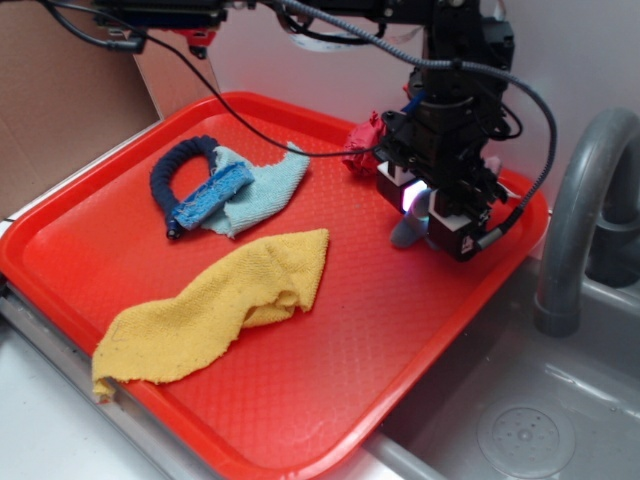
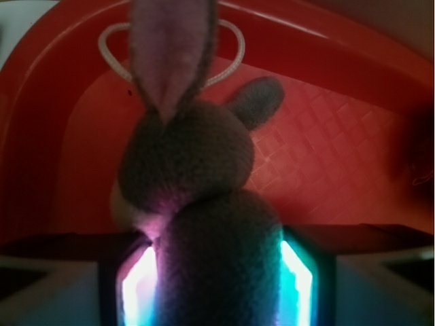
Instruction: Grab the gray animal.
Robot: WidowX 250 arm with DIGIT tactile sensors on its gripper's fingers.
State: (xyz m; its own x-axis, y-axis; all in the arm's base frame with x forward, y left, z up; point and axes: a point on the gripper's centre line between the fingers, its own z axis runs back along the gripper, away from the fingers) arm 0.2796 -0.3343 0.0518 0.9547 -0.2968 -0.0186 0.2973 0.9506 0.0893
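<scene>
The gray animal (image 2: 197,204) is held between the two lit pads (image 2: 139,288) of the gripper (image 1: 432,212), so the gripper is closed on its body. In the wrist view the animal fills the middle: its round head is seen above the body, one long ear with a pink inside stands up to the top edge, and a second, shorter gray ear points to the right. A small part of white muzzle is seen at the left of the head. In the exterior view only a gray piece of the animal (image 1: 408,232) is seen under the gripper, over the right part of the red tray (image 1: 420,330). Whether it touches the tray cannot be told.

Just beside the gripper, toward the far rim of the tray, a small red toy (image 1: 362,146) is found. On the far left part of the tray a dark blue rope ring (image 1: 180,170) is placed, and a light blue cloth (image 1: 262,185) lies partly inside and beside it. A yellow cloth (image 1: 215,305) is spread near the middle and front of the tray. To the right of the tray a gray faucet (image 1: 580,200) is seen over a metal sink (image 1: 520,420).
</scene>
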